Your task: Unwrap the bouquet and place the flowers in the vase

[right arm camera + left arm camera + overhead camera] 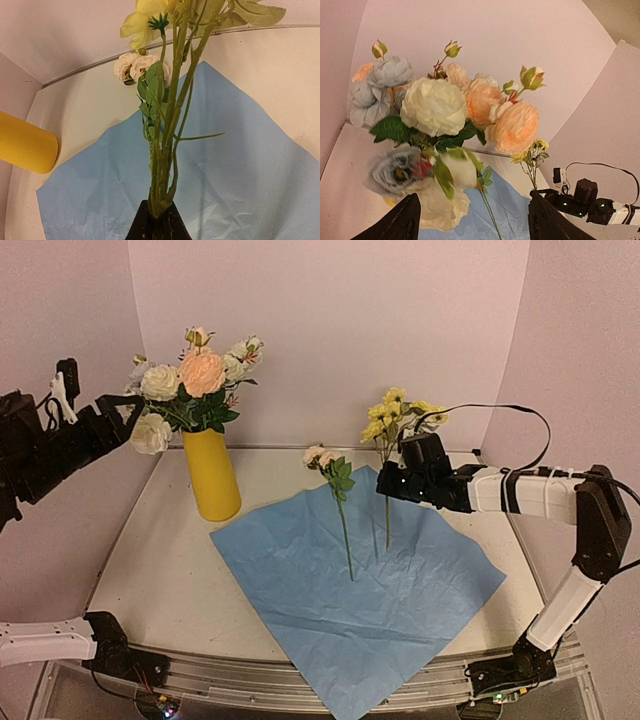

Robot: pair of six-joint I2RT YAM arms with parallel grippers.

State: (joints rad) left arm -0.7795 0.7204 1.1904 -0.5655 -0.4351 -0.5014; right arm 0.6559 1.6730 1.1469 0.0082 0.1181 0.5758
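The bouquet is unwrapped, and its blue paper (350, 585) lies spread flat on the table. My right gripper (392, 483) (161, 215) is shut on the stems of the yellow flowers (395, 412) (172, 100), holding them upright above the paper. One pale pink flower (322, 456) (131, 66) lies on the paper's far corner, its stem (345, 530) pointing toward me. The yellow vase (212, 478) (25, 145) stands at the back left. My left gripper (128, 418) (473, 200) hangs open beside the blooms in the vase, with a blurred white bloom (445, 200) just ahead of its fingers.
Large peach, white and pale blue blooms (195, 385) (440, 107) fill the vase. Pink walls close in the back and both sides. The right arm (540, 495) stretches in from the right, a black cable (500, 410) looping above it.
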